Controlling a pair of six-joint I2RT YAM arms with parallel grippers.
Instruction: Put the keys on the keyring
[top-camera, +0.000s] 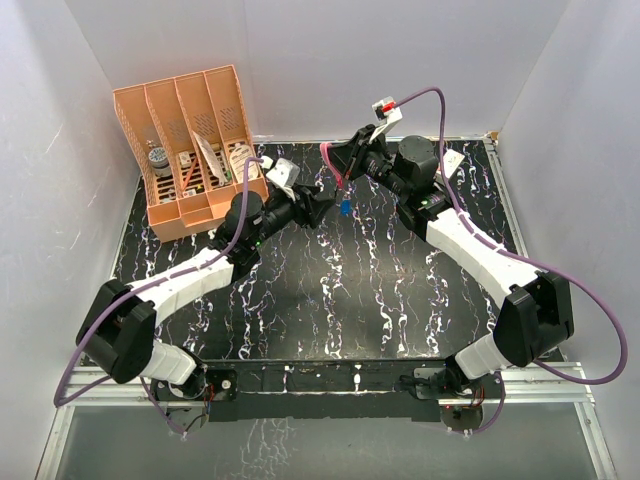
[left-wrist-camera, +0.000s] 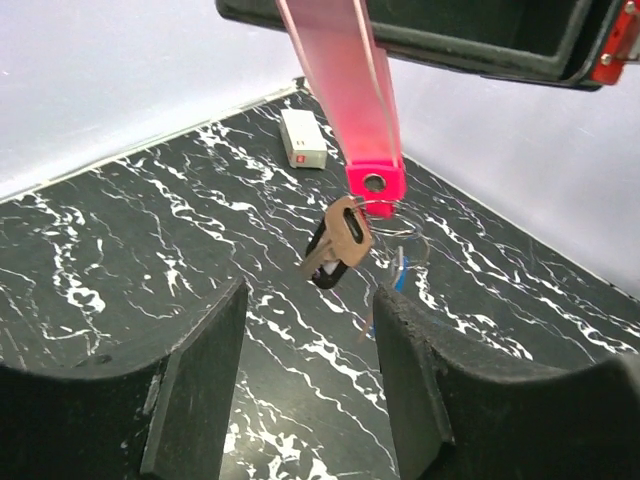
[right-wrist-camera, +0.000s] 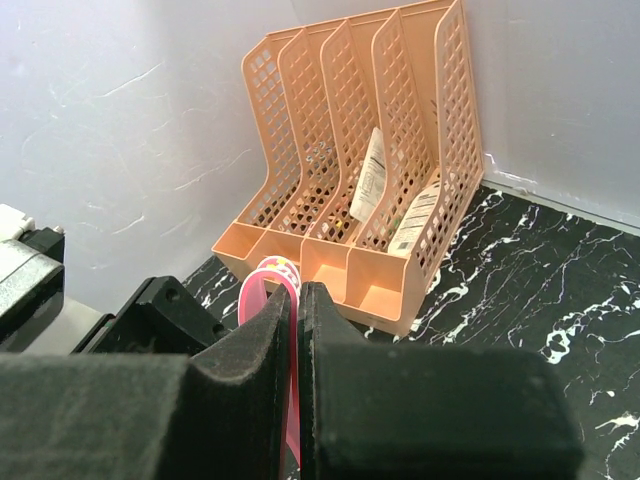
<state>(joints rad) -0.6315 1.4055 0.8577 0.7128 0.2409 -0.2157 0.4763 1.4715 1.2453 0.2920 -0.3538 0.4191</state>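
Note:
My right gripper (top-camera: 347, 160) is shut on the pink keyring strap (top-camera: 334, 166) and holds it hanging above the table; in the right wrist view the strap (right-wrist-camera: 256, 290) loops out of the closed jaws (right-wrist-camera: 297, 300). In the left wrist view the strap (left-wrist-camera: 345, 90) ends in a pink block with a thin metal ring (left-wrist-camera: 378, 183). The dark key (left-wrist-camera: 340, 240) hangs at that ring. The blue key (left-wrist-camera: 400, 270) hangs just behind it, and also shows in the top view (top-camera: 343, 208). My left gripper (left-wrist-camera: 310, 370) is open and empty, just below and in front of the keys (top-camera: 318, 207).
An orange four-slot file organizer (top-camera: 190, 150) holding small items stands at the back left, also in the right wrist view (right-wrist-camera: 380, 180). A small white box (left-wrist-camera: 303, 138) lies on the black marbled table near the back wall. White walls enclose the table.

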